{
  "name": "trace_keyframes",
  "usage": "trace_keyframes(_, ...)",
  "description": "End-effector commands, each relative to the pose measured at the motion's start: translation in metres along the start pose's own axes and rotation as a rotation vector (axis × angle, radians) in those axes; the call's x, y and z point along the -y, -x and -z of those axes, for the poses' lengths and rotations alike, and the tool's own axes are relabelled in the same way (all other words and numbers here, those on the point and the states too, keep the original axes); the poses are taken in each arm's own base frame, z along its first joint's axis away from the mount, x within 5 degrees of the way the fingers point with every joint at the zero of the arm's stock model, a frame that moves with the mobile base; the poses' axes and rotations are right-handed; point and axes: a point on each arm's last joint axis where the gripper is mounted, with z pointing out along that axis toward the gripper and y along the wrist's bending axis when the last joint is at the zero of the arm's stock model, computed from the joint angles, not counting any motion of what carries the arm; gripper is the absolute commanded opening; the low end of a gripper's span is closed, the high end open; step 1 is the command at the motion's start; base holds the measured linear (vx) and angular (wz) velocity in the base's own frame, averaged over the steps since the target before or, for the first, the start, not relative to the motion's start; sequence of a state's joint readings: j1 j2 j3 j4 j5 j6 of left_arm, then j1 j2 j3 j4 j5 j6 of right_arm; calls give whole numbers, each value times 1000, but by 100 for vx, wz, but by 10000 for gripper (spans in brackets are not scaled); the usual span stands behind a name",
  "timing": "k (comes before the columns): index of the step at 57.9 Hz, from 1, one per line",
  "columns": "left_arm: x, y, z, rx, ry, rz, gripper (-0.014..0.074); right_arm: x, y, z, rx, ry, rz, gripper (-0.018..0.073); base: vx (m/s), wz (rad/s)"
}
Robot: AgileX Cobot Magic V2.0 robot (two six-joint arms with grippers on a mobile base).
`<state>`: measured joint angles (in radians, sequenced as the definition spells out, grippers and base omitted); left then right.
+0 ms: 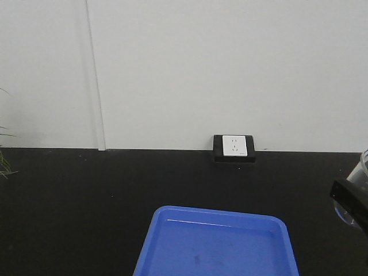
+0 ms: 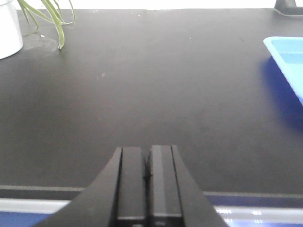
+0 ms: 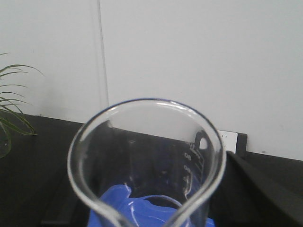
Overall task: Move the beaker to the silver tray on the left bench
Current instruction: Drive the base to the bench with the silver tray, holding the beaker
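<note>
My right gripper (image 1: 352, 202) is shut on the clear glass beaker (image 1: 363, 165) and holds it above the black bench (image 1: 86, 201) at the right edge of the front view. In the right wrist view the beaker (image 3: 191, 163) fills the frame, with its rolled rim, spout and printed marks, between my dark fingers (image 3: 258, 191). My left gripper (image 2: 147, 163) is shut and empty, low over the bench (image 2: 142, 85) near its front edge. The silver tray is out of view.
A blue plastic tray (image 1: 215, 244) lies at the front middle of the bench; its corner shows in the left wrist view (image 2: 289, 59). A black and white wall socket (image 1: 234, 148) sits at the back. A white plant pot (image 2: 7, 28) with green leaves stands far left.
</note>
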<state>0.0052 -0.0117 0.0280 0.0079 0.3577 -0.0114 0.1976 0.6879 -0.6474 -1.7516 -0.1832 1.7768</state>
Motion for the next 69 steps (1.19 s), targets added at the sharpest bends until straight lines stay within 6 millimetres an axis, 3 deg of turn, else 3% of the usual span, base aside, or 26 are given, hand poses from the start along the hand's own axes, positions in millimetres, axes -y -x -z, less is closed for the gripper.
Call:
trace_keyframes(1,0,-1,-2,65,-7,6,1,2,9,2,31,-32,31,-6,-10,-1)
trace_keyframes(25,0,-1,-2,65,-7,6,1,2,9,2,31,-32,31,-6,-18,10)
trace_keyframes(69,0,-1,-2,65,-7,6,1,2,9,2,31,-32,31,-6,-28,54)
